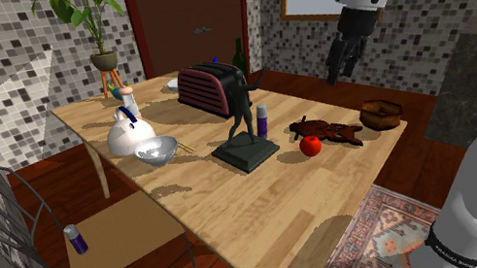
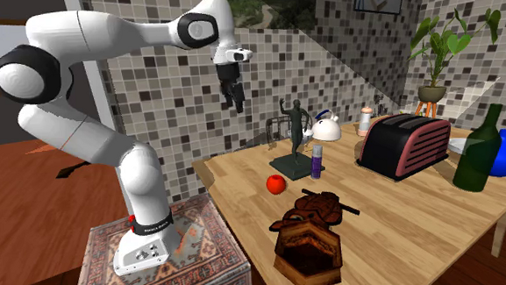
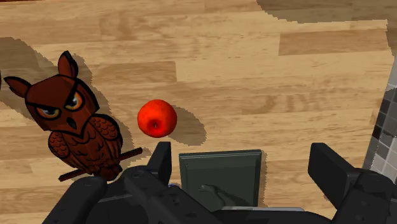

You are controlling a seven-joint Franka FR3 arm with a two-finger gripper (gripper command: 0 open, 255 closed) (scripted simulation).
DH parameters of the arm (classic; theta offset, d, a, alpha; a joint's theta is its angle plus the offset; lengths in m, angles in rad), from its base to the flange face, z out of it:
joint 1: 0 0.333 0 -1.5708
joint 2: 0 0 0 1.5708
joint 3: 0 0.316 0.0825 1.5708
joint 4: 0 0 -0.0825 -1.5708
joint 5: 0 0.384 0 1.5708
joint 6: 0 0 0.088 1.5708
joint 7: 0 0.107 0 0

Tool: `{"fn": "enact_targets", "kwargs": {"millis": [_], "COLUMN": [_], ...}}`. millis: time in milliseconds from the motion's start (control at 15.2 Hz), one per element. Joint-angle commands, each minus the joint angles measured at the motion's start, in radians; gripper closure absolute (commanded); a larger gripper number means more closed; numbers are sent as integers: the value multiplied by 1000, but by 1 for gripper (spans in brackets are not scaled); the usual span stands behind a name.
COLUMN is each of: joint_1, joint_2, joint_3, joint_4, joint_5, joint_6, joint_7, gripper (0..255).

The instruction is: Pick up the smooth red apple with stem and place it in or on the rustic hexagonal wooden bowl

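A smooth red apple (image 1: pixel 310 145) (image 2: pixel 277 184) (image 3: pixel 157 118) rests on the wooden table, between a dark statue's base and a flat brown owl figure. The brown hexagonal wooden bowl (image 1: pixel 381 113) (image 2: pixel 309 249) stands near the table corner, just beyond the owl from the apple. My black gripper (image 1: pixel 344 57) (image 2: pixel 235 94) (image 3: pixel 245 165) hangs high above the table, open and holding nothing. In the wrist view the apple lies well below, ahead of one finger (image 3: pixel 160 162) and outside the gap.
The owl figure (image 1: pixel 325 130) (image 3: pixel 73 121) lies beside the apple. The figurine statue (image 1: pixel 243 127) on its dark base (image 3: pixel 221 178), a purple can (image 1: pixel 263 119), toaster (image 1: pixel 213 88), kettle (image 1: pixel 128 131), metal bowl (image 1: pixel 156 150) and green bottle (image 2: pixel 478 152) crowd the table's far part.
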Motion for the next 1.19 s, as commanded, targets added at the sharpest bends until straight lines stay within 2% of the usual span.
{"fn": "enact_targets", "kwargs": {"millis": [0, 594, 1122], "joint_1": [0, -20, -27], "joint_2": [0, 176, 408], "joint_3": [0, -104, -195], "joint_4": [0, -115, -144], "joint_5": [0, -20, -7], "joint_6": [0, 209, 393], "joint_7": [0, -112, -224], "gripper": [0, 0, 0]}}
